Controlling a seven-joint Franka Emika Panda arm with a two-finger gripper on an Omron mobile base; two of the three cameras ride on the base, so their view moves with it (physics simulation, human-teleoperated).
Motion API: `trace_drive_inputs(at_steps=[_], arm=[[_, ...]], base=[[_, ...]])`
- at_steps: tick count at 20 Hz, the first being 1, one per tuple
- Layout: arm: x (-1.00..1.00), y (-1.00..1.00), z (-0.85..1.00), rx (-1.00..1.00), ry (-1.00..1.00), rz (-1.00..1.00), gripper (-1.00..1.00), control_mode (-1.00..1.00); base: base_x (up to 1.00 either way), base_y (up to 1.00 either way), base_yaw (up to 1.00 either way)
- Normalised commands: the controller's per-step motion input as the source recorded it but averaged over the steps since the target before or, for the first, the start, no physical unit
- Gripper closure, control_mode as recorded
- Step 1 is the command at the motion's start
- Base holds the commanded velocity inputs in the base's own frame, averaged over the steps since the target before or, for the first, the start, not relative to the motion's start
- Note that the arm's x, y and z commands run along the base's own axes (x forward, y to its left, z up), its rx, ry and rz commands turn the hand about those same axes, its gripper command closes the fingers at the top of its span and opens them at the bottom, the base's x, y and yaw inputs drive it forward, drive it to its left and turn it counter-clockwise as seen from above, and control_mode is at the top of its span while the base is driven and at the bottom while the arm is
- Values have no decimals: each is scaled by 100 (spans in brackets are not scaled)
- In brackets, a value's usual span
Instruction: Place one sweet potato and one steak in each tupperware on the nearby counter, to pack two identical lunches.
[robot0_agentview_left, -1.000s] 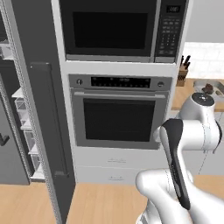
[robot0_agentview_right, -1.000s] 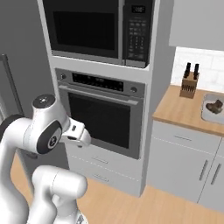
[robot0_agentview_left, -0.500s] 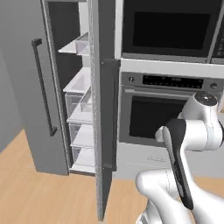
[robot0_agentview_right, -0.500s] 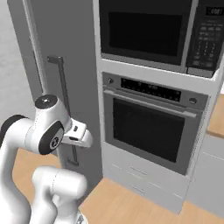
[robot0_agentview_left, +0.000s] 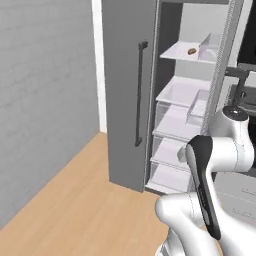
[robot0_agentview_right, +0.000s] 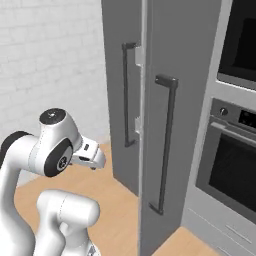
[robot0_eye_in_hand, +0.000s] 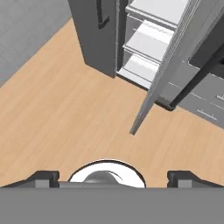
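Observation:
A small brown lump, perhaps a sweet potato (robot0_agentview_left: 191, 51), lies on an upper shelf inside the open fridge (robot0_agentview_left: 186, 95). The steak, both tupperware trays and the wood counter are out of view. My gripper (robot0_eye_in_hand: 113, 176) hangs folded close to the robot's body and points down at the wooden floor (robot0_eye_in_hand: 65, 113). Its dark fingertips (robot0_eye_in_hand: 43, 176) stand far apart with nothing between them, so it is open. From the right base camera the hand (robot0_agentview_right: 91, 157) sits well short of the fridge doors.
The fridge's right door (robot0_eye_in_hand: 166, 74) stands open edge-on, and the left door (robot0_agentview_left: 125, 95) with its dark handle is shut. A wall oven (robot0_agentview_right: 235, 155) is to the right of the fridge. A grey brick wall (robot0_agentview_left: 45, 100) closes the left side.
The whole picture has swung from the wall ovens to the fridge and wall: the base has turned left. The arm keeps its folded pose.

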Motion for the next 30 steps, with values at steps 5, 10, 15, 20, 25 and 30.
trace_drive_inputs(at_steps=[5,10,15,20,25,30], arm=[[0,0,0,0,0,0,-100,100],[0,0,0,0,0,0,-100,100],[0,0,0,0,0,0,-100,100],[0,0,0,0,0,0,-100,100],[0,0,0,0,0,0,-100,100],[0,0,0,0,0,0,-100,100]], base=[[37,100,11],[55,57,-42],[60,7,-63],[79,12,-55],[75,42,-35],[72,19,-15]])
